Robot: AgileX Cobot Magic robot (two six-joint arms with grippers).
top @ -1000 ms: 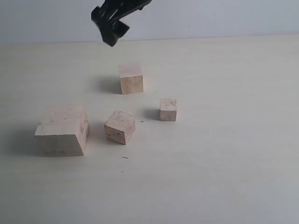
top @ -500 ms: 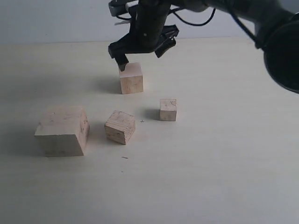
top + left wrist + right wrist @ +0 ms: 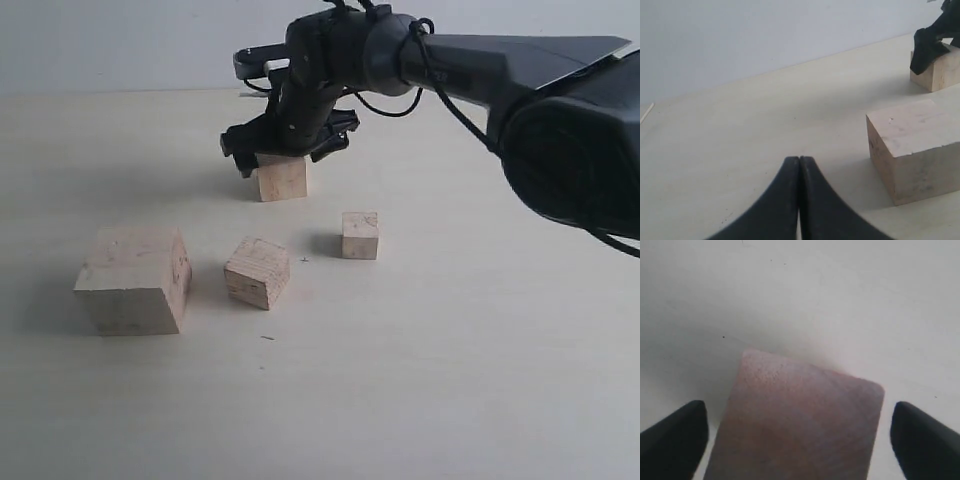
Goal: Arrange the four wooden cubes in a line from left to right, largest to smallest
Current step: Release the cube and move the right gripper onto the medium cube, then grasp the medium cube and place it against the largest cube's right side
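Straddling the rear cube point(image 3: 283, 180), right fingers point(image 3: 675, 440) spread wide; left fingers point(image 3: 785, 200) pressed together, empty.

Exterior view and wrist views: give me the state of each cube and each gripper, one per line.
left gripper: shut, empty.
right gripper: open, fingers either side of the far cube.
far cube: on the table, not gripped.
largest cube: flat on the table, untouched.
angled cube: on the table, turned askew, free.
smallest cube: on the table, free.
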